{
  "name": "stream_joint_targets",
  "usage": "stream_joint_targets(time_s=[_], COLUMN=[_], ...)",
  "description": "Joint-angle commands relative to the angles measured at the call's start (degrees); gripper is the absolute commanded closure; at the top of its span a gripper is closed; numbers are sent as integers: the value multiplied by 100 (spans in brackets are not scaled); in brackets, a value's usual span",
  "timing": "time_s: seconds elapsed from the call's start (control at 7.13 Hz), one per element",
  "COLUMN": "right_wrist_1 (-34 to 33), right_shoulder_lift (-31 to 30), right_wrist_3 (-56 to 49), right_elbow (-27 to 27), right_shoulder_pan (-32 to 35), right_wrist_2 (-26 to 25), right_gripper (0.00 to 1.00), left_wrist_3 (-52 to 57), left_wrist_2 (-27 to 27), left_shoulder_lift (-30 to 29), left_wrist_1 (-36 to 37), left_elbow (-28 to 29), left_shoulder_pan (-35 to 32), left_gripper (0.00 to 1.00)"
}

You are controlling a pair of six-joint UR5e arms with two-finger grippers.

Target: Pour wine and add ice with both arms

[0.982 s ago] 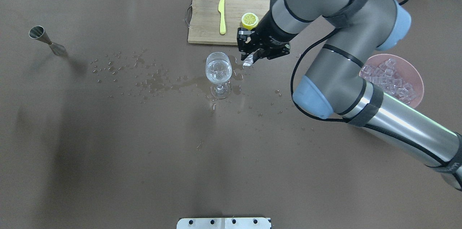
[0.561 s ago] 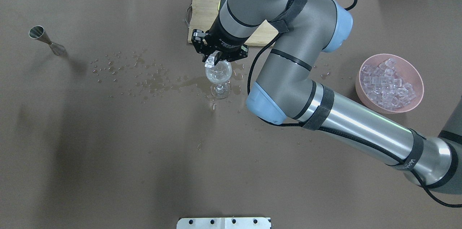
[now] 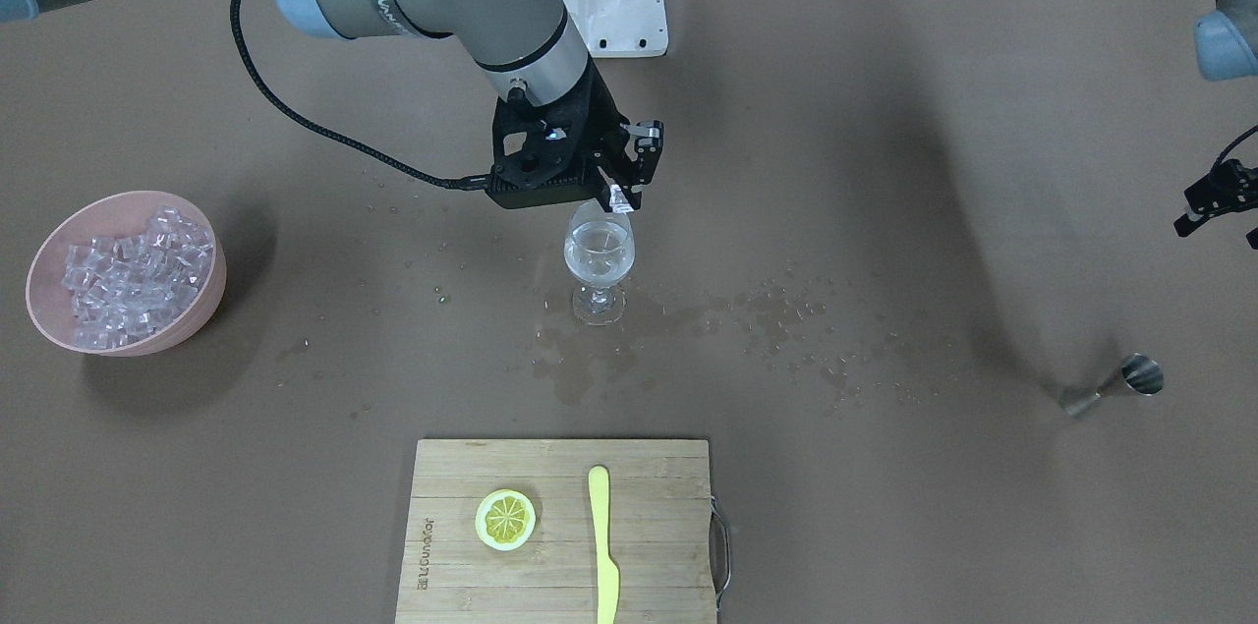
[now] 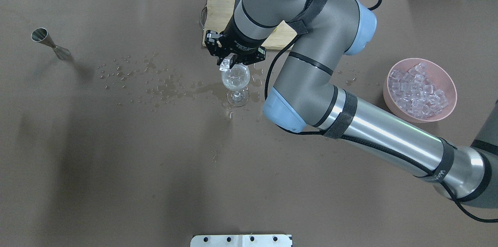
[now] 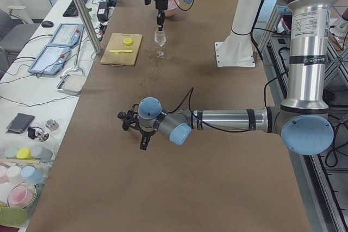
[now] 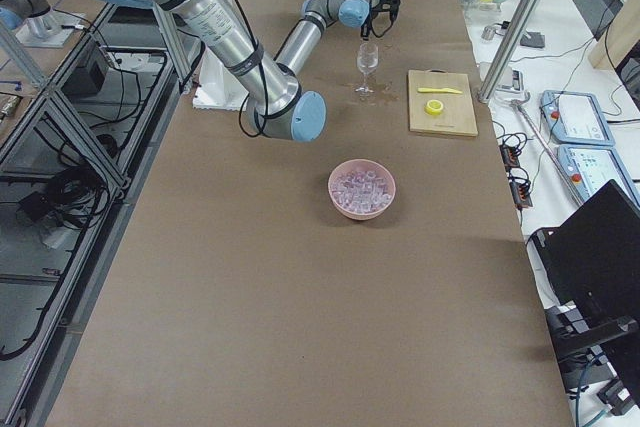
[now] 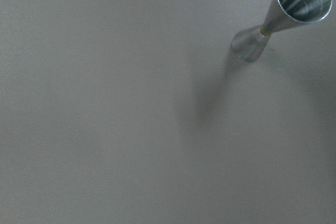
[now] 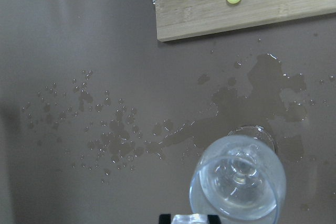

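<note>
A wine glass [image 4: 235, 77] with a little clear wine [image 3: 600, 249] stands mid-table. My right gripper [image 4: 227, 63] is shut on one clear ice cube [image 4: 224, 66] and holds it just above the glass rim, at the far-left side. The same cube [image 3: 619, 199] hangs over the glass [image 3: 600, 260] in the front view. In the right wrist view the glass [image 8: 239, 179] is below, with the cube [image 8: 191, 219] at the bottom edge. The pink bowl [image 4: 449, 79] holds many ice cubes [image 4: 416, 91]. My left gripper [image 3: 1217, 199] hovers at the table's left end; its jaws are open.
A steel jigger [image 4: 48, 42] stands at the left, also in the left wrist view [image 7: 283, 17]. A wooden cutting board [image 3: 560, 526] with a lemon half [image 3: 505, 518] and a yellow knife [image 3: 601, 545] lies beyond the glass. Spilled droplets [image 4: 155, 83] spread left of the glass.
My right arm carried the ice cube leftward from beside the glass to above its rim. Over the last half second it only shifted slightly.
</note>
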Motion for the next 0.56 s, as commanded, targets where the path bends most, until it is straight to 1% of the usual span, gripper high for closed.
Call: stream_joint_targets(time_s=[0.0,0.14,0.28,0.42], right_wrist_1=[-15,-6,-6,3], right_shoulder_lift=[-35,-35,-27,-53], right_wrist_3=[-39,-30,14,-21], right_elbow=[-40,-49,-58,-49], right_shoulder_pan=[97,97,88,88], right_wrist_2=[-3,-3,-38,-47], right_gripper=[100,85,1,0], left_wrist_3=[0,9,9,9], left_wrist_2=[7,7,7,7], left_shoulder_lift=[-11,-20,-20,-29], left_wrist_1=[7,-2,-2,7], left_elbow=[9,26,35,35], left_shoulder_pan=[-6,-6,3,3], left_gripper=[2,2,2,2])
